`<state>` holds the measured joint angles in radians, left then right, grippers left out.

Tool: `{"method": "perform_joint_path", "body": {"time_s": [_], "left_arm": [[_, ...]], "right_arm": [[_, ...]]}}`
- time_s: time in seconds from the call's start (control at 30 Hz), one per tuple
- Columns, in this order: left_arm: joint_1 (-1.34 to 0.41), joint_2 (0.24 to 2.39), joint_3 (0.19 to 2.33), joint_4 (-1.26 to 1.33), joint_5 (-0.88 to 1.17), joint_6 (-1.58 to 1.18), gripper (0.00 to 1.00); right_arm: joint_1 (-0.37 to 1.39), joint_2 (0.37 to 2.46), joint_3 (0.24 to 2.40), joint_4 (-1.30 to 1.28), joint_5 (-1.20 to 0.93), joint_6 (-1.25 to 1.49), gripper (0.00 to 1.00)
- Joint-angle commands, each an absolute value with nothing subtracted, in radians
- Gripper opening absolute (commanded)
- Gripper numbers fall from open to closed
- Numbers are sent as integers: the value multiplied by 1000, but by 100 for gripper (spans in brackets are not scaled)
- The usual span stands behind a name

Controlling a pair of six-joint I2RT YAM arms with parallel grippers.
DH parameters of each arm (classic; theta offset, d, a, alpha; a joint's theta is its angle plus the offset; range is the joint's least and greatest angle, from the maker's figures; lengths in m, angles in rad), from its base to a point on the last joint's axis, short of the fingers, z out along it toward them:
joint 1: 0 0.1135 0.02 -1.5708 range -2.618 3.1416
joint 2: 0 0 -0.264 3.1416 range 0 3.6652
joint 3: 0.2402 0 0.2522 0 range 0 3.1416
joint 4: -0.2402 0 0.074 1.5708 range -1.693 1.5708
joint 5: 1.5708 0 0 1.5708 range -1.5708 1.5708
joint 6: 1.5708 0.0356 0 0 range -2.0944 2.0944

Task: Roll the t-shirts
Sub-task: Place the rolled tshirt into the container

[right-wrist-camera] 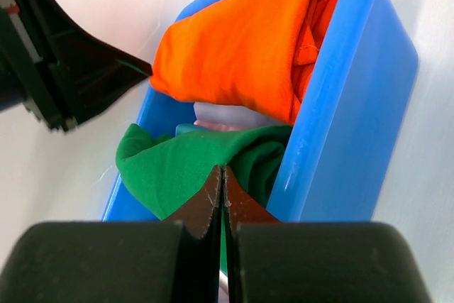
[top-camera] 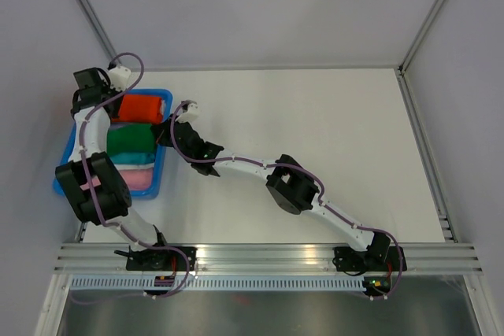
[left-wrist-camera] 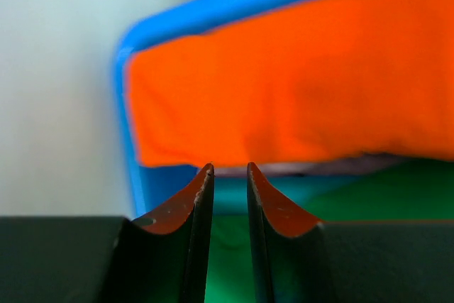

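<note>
**Fig. – Green t-shirt in the bin, both claws at its edges**

The green t-shirt (right-wrist-camera: pixel 184 164) lies in the blue bin (right-wrist-camera: pixel 340 118) at the left of the table. It sits just on the near side of the orange bundle (right-wrist-camera: pixel 241 40), with a teal bundle (top-camera: pixel 135 161) on its own near side.

The right claw (right-wrist-camera: pixel 222 169) reaches across from the right and hangs over the shirt's right end by the bin wall. Its fingers are pressed together. No cloth shows between them, though whether the tips pinch a fold cannot be told.

The left claw (left-wrist-camera: pixel 227 168) is at the far left of the bin and faces the orange bundle. Its fingers stand a narrow slit apart and hold nothing.

The step appears to be seating the rolled shirt in its slot. To do it well:

- Use the closed right fingers as a blunt pusher, tucking the loose outer fold down and inward – not dragging it sideways, which could unwind the roll.
- Lift the left claw clear straight upward, so a fingertip does not catch the orange bundle.

The shirt is plain, matte, soft cloth without print. It is bunched into a thick wad with a rounded end and one open fold toward the right, so the roll looks loose rather than tight.
</note>
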<state>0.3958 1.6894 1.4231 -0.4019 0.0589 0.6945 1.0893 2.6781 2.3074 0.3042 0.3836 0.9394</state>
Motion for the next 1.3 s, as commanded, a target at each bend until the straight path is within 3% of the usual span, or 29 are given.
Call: {"method": "perform_joint_path", "body": {"time_s": [0.0,0.23,0.37,0.57,0.9,1.0,1.03,1.27], "left_arm": [[328,1543,1397,-454,126,675,30],[305,1352,1249,-607,115,687,13],[337,1361,1164,-574,101,689,12],[354,1477,1233,-419,52,608,12],[353,1626,1207,-397,75,578,11],[354,1680,1210,-388,75,581,9],[356,1689,1204,-381,83,584,9],[356,1666,1105,-318,196,635,10]], "right_arm": [[1091,2721,2315,215,408,933,0],[1089,2717,2309,206,403,919,0],[1091,2707,2293,212,391,919,0],[1091,2686,2257,204,362,931,0],[1092,2657,2227,213,348,911,0],[1092,2619,2201,210,345,882,15],[1092,2605,2188,212,351,877,30],[1092,2447,1988,317,402,799,38]]}}
